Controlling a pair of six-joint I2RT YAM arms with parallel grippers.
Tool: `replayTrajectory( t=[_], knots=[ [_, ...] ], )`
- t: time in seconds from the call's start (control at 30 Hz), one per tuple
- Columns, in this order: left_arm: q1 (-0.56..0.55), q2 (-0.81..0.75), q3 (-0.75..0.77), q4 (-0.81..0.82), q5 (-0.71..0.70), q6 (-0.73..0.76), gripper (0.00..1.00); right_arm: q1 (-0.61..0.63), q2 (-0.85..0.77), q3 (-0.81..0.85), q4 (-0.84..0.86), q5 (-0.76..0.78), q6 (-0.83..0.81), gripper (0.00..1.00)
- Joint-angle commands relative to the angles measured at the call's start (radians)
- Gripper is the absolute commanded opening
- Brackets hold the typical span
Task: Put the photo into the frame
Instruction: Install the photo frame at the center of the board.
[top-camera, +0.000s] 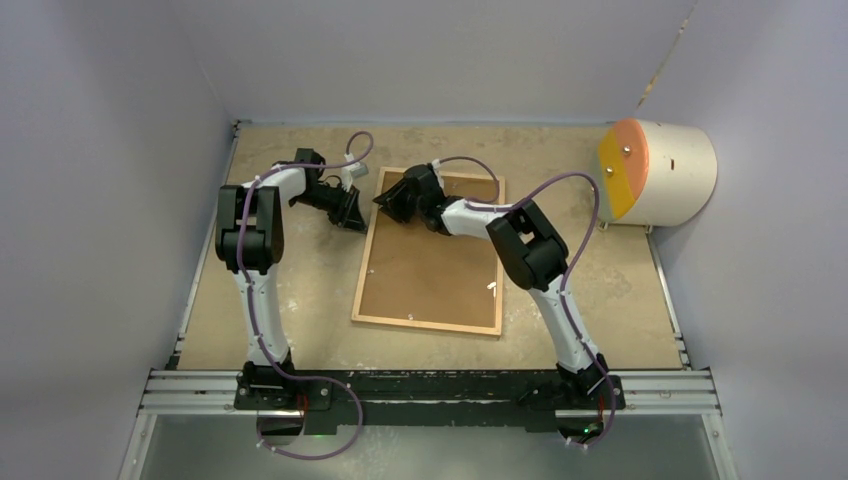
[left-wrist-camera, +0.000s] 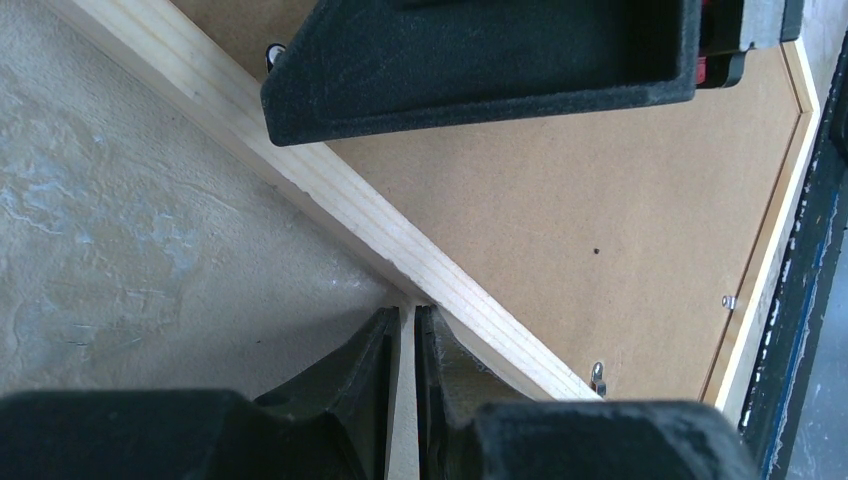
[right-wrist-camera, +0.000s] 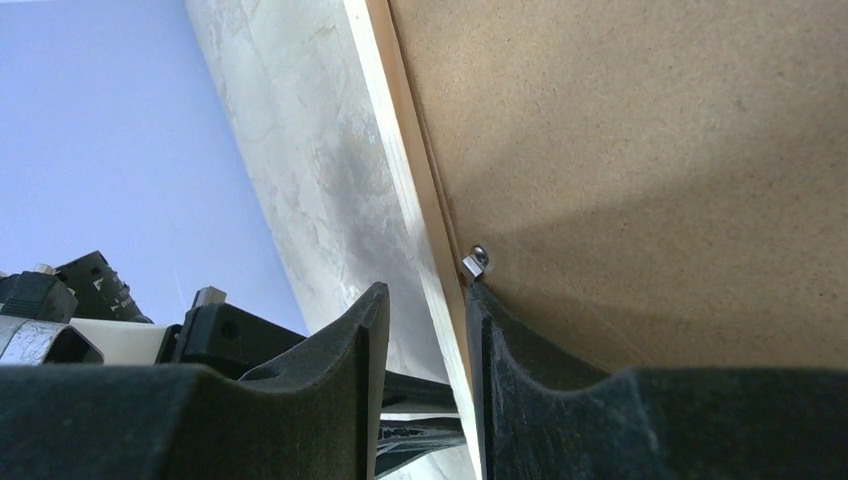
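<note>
- From the top camera: two arms, two grippers, one frame (top-camera: 425, 326), one brown backing board (top-camera: 430, 260) and one white drum (top-camera: 665, 172) with an orange face, far right.
- The frame lay flat in the middle of the table (top-camera: 300, 290), back side up, with thin pale-orange strips around the board. Whatever lay under the board was hidden.
- The left gripper (top-camera: 354, 216) sat just beside the frame's left strip, near its far corner. The right gripper (top-camera: 390, 205) hung over that same corner. Neither claw's gap could be read from here.
- From the left wrist: one frame strip (left-wrist-camera: 350, 198) ran diagonally between table and board (left-wrist-camera: 560, 200).
- Two metal clips (left-wrist-camera: 598, 375) (left-wrist-camera: 729, 300) showed, one by the diagonal strip and one by the right-hand strip. A third was half hidden behind one black finger (left-wrist-camera: 480, 70) of the right gripper.
- The left gripper (left-wrist-camera: 407, 312) was closed to a thin slit, tips against the strip's outer edge. A pale sliver showed in the slit. Whether it pinched anything could not be made out.
- From the right wrist: one strip (right-wrist-camera: 402, 130), one clip (right-wrist-camera: 475, 261), and the board (right-wrist-camera: 650, 150) filling the right side.
- The right gripper (right-wrist-camera: 425, 288) stood parted astride the strip. One finger was on the table side and clear of the wood. The other was against the board beside the clip.
- Parts of the left arm were cut off at the lower left.
</note>
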Motion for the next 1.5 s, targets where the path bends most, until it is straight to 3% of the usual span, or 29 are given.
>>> replayTrajectory(
  t=[0.0, 0.37, 0.6, 0.7, 0.87, 1.0, 1.23, 1.47],
  knots=[
    [-0.037, 0.0, -0.035, -0.016, -0.036, 0.035, 0.16, 0.019, 0.0, -0.005, -0.009, 0.072, 0.034, 0.36],
    [-0.037, 0.001, -0.035, -0.019, -0.034, 0.04, 0.16, 0.018, 0.015, 0.019, -0.032, 0.074, -0.001, 0.36],
    [-0.036, -0.019, -0.037, -0.04, -0.041, 0.054, 0.16, 0.016, -0.016, 0.013, 0.027, -0.002, -0.045, 0.38],
    [-0.023, -0.038, -0.032, -0.072, -0.049, 0.077, 0.17, 0.007, -0.099, -0.033, 0.021, -0.112, -0.1, 0.46],
    [0.009, -0.073, -0.028, -0.149, -0.08, 0.149, 0.21, -0.071, -0.324, -0.122, -0.13, -0.17, -0.293, 0.75],
    [-0.001, -0.142, -0.113, -0.144, -0.129, 0.196, 0.26, -0.199, -0.484, -0.225, -0.301, -0.13, -0.428, 0.98],
    [-0.047, -0.25, -0.296, -0.074, -0.252, 0.224, 0.28, -0.491, -0.636, -0.447, -0.382, -0.01, -0.547, 0.99],
    [-0.095, -0.307, -0.43, -0.016, -0.312, 0.228, 0.29, -0.534, -0.513, -0.428, -0.382, -0.033, -0.607, 0.99]
  ],
)
